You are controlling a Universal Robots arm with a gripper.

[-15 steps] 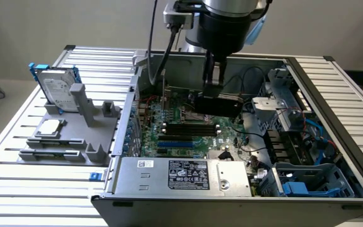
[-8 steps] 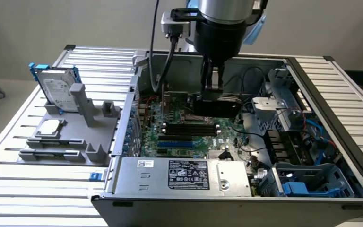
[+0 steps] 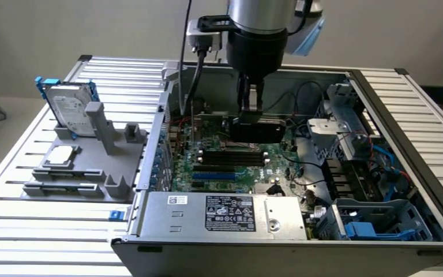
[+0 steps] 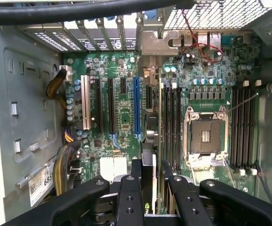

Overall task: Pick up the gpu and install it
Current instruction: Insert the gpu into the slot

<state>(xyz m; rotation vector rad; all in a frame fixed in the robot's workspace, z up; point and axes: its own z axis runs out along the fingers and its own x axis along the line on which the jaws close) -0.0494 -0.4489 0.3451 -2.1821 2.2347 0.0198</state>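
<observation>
The gpu (image 3: 258, 130) is a thin black card hanging on edge inside the open computer case (image 3: 406, 173), just above the green motherboard (image 3: 221, 167). My gripper (image 3: 250, 109) comes down from above and is shut on the card's upper edge. In the wrist view the gpu (image 4: 150, 136) runs edge-on away from my gripper (image 4: 151, 165), its silver bracket (image 4: 157, 42) still short of the rear slot openings. The card hangs between the blue slot (image 4: 136, 108) and the black memory slots (image 4: 171, 127), slightly beside the blue slot. Whether its lower edge touches the board is hidden.
A silver hard drive in a blue frame (image 3: 71, 107) stands on a grey holder (image 3: 83, 167) at the exterior view's left. The power supply (image 3: 221, 213) fills the case's near side. A drive cage (image 3: 360, 127) and cables crowd the right. The CPU socket (image 4: 205, 134) lies beside the card.
</observation>
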